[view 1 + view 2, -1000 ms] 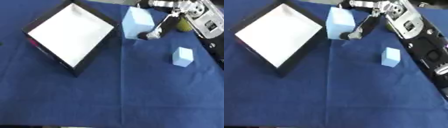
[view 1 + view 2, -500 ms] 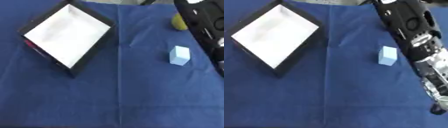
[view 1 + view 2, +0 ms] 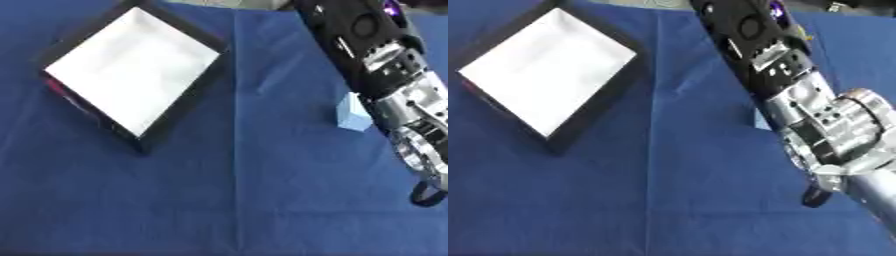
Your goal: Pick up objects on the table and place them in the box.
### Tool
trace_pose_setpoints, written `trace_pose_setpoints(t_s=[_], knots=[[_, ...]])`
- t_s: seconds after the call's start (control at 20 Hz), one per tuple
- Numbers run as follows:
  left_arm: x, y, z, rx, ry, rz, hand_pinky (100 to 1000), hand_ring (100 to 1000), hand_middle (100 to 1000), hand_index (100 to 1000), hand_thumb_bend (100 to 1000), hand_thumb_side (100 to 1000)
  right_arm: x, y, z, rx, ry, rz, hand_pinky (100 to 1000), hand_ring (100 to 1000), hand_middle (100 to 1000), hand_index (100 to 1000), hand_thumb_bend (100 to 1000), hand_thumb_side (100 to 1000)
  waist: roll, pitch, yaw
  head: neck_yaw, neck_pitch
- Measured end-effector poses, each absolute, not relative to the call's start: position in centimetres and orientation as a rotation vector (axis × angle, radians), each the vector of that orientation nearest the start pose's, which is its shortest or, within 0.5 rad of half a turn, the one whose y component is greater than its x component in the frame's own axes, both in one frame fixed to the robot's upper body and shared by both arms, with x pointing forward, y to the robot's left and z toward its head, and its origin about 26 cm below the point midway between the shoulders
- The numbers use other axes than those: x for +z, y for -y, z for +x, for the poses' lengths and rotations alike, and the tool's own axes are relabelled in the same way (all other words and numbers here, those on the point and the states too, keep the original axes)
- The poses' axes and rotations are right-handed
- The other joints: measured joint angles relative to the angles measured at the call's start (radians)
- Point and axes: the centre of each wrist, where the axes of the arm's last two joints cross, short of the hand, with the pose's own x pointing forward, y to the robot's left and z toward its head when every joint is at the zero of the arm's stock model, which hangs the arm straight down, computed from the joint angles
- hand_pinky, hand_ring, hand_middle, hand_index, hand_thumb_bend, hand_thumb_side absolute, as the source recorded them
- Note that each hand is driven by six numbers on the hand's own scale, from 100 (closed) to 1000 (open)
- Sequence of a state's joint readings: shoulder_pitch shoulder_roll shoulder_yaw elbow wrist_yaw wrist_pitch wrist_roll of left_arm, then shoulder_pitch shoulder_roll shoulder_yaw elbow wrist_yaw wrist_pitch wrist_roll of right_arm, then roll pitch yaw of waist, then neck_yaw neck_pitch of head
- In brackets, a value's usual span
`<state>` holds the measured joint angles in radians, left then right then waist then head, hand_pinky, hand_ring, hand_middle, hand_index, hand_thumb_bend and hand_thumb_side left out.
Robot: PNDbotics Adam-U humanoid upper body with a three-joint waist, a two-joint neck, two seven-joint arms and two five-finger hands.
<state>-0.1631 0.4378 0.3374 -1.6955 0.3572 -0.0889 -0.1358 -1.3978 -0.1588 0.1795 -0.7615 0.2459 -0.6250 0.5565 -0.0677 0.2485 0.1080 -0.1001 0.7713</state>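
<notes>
At right, the arm (image 3: 798, 95) hides the pale block (image 3: 353, 114); finger state unseen.

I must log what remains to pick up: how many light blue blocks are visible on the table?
1: a light blue block right of the box, partly behind the right arm, which may hide others.

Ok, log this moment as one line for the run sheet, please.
right arm: crosses table's right side | right hand: not visible | left hand: not visible | light blue block: on cloth, partly hidden by arm | box: appears empty
</notes>
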Motion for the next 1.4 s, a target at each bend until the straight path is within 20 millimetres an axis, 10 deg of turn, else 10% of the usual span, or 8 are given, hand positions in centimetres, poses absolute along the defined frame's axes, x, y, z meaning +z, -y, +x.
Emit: trace_pose_setpoints(t_s=[0.9,1.05,1.4], knots=[[15.1,-41.8,28.5,0.159,2.155,0.283,568,808,756,696,100,639,24.0,6.3,49.1,-2.318,-2.596,0.036,907,553,361,590,100,365,0.0,0.001,0.024,-0.022,0.0],[15.2,-41.8,28.5,0.157,2.157,0.282,568,813,759,695,100,649,23.8,6.2,49.1,-2.342,-2.55,0.089,992,749,567,774,219,511,0.0,0.002,0.027,-0.026,0.0],[15.2,-41.7,28.5,0.169,2.156,0.282,570,814,761,699,100,646,23.9,6.3,49.2,-2.341,-2.472,0.204,1000,878,724,898,353,498,-0.003,0.002,0.028,-0.032,0.0]])
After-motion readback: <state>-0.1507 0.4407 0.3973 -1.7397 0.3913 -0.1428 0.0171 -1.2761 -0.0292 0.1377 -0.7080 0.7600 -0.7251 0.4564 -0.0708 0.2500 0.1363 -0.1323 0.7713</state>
